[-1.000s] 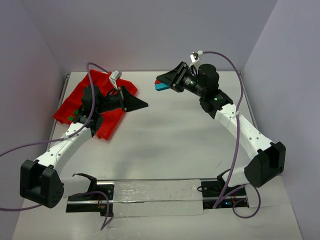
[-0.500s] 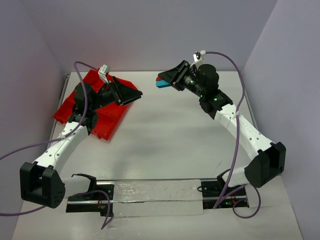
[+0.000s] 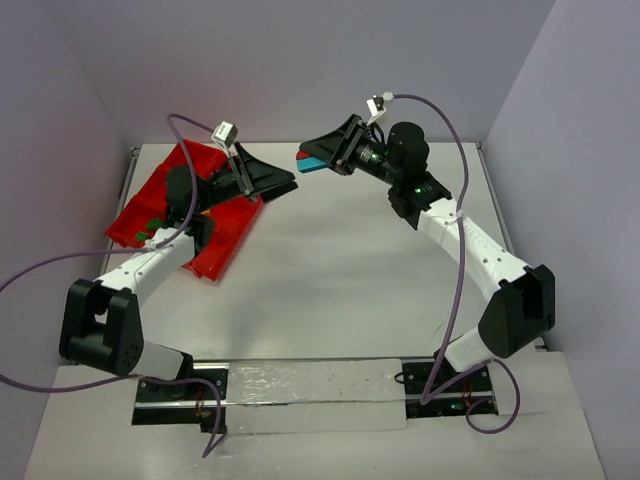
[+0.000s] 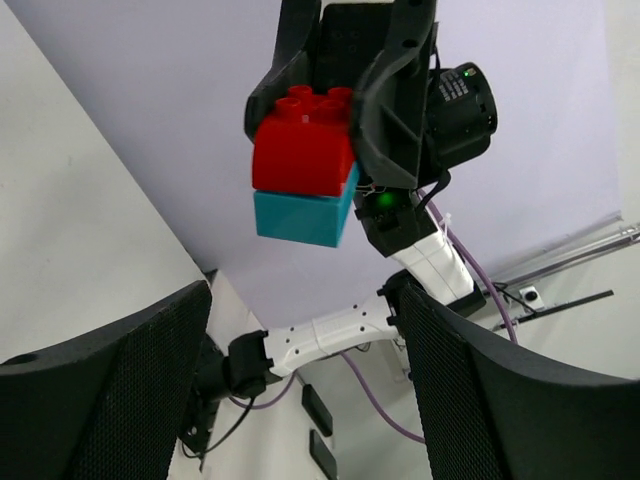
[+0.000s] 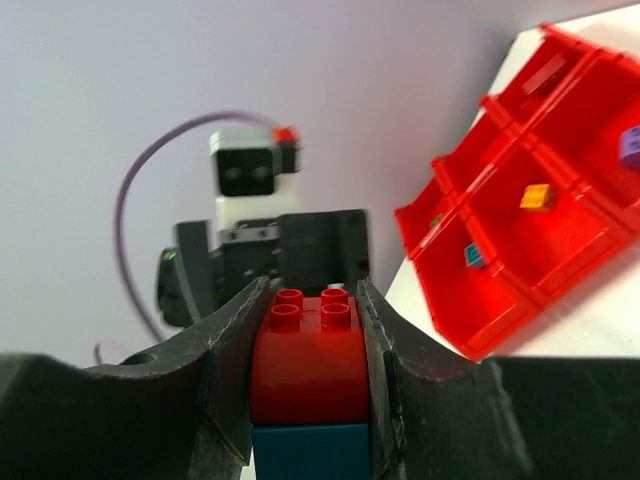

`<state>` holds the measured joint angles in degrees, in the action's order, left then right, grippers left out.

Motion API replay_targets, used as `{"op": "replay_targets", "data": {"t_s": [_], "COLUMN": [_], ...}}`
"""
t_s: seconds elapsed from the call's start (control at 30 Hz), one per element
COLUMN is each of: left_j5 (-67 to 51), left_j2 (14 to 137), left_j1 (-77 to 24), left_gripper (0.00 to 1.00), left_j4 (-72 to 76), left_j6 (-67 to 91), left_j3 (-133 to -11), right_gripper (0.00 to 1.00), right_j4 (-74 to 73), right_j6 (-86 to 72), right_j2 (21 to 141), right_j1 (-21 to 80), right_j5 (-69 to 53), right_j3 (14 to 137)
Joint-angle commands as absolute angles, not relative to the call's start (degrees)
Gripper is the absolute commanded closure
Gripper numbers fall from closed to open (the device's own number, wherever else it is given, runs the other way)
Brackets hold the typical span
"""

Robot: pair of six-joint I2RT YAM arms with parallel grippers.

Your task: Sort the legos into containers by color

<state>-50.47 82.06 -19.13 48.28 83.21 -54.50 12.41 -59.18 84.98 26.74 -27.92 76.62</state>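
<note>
Lego stack [image 3: 312, 163] farther left, studs toward the back

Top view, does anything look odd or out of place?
Yes. The right gripper holds a red brick joined to a cyan brick in mid-air, two colours together. The red tray sits skewed on the table.

Lab, booth walls [image 3: 300, 60], white tbl [image 3: 340, 270], bolted arms [image 3: 480, 250]
</note>
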Motion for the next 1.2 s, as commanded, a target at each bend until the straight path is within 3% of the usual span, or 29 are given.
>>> {"op": "replay_targets", "data": {"t_s": [0.0,0.33,0.5,0.63,0.77,0.97,1.1,1.17], "left_j5": [-53.0,-50.5,-49.6,-49.4,-48.8,-48.2,-47.6,-47.4], "left_j2": [82.6,83.7,84.8,85.2,85.4,85.5,85.6,85.6], "left_j1": [-20.9,-21.7,-21.8,-21.8,-21.8,-21.8,-21.8,-21.8], "left_gripper": [0.17,0.23,0.38,0.45,0.46,0.36,0.45,0.55], "left_j4": [56.4,57.4,59.3,59.5,60.1,62.1,62.3,62.5], "left_j6": [84.5,84.6,86.1,86.5,87.0,88.5,88.8,88.9], "left_j3": [-57.5,-59.1,-59.6,-59.5,-59.4,-59.3,-59.2,-59.1], "right_gripper": [0.92,0.92,0.92,0.92,0.92,0.92,0.92,0.92], "right_j4": [18.4,18.4,19.1,19.1,19.2,19.4,19.3,19.2], "right_j6": [-60.1,-60.3,-60.8,-60.6,-60.6,-60.6,-60.3,-60.3], "right_j2": [85.0,86.1,86.5,86.4,86.3,86.3,86.2,86.2], "right_j1": [27.2,28.6,28.8,29.0,29.1,29.4,29.4,29.4], "right_j5": [-33.1,-33.6,-34.0,-34.1,-34.3,-34.3,-34.2,-34.2], "right_j3": [80.1,79.9,79.7,80.0,79.7,79.2,79.3,79.3]}}
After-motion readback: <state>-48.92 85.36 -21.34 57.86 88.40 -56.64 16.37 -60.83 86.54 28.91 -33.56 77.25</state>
